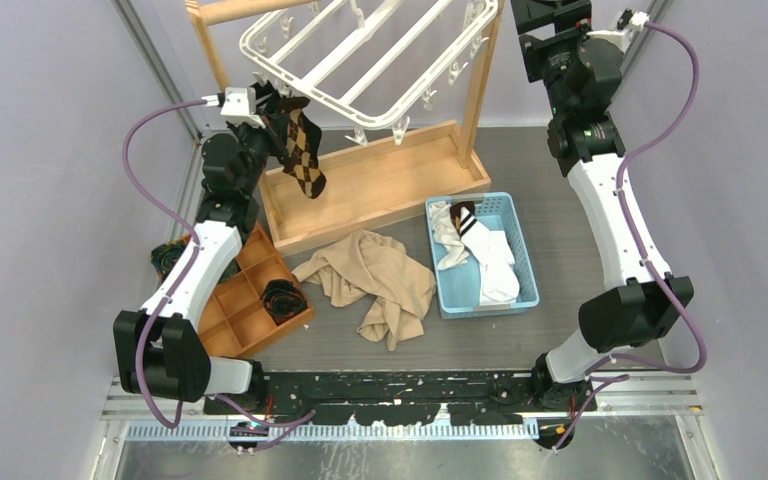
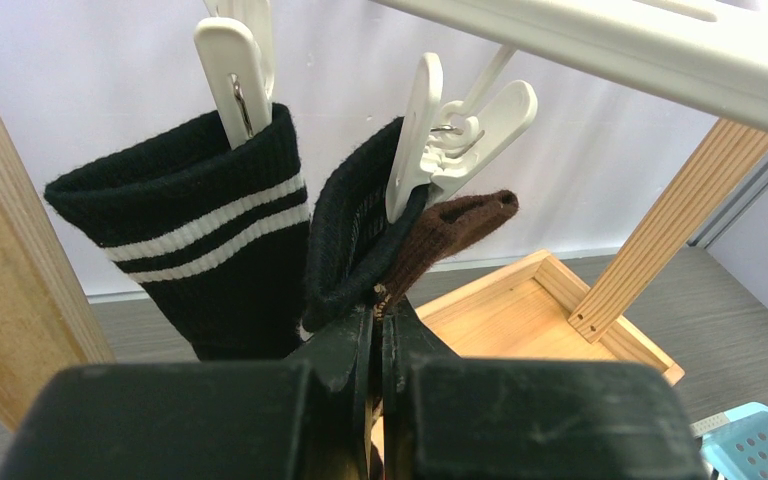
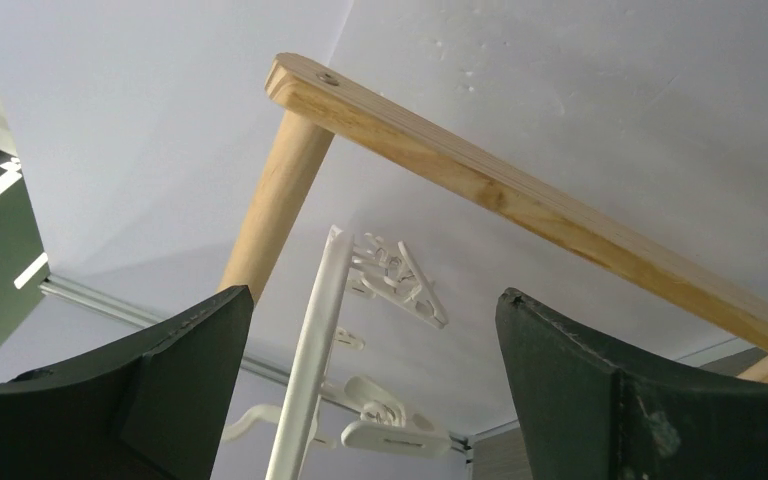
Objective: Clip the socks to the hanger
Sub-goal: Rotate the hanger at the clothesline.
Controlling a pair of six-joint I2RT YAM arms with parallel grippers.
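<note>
As the left gripper [image 2: 375,325] pinches shut on the brown argyle sock [image 1: 302,150], the cuff sits right at a white clip [image 2: 410,130] on the hanger [image 1: 360,60] above the surface's far edge, beside a clipped black striped sock [image 2: 210,240]. The right gripper [image 3: 372,300] hangs wide open, holding nothing, by the hanger's right end. White socks [image 1: 495,265] lie in the blue basket [image 1: 525,260].
</note>
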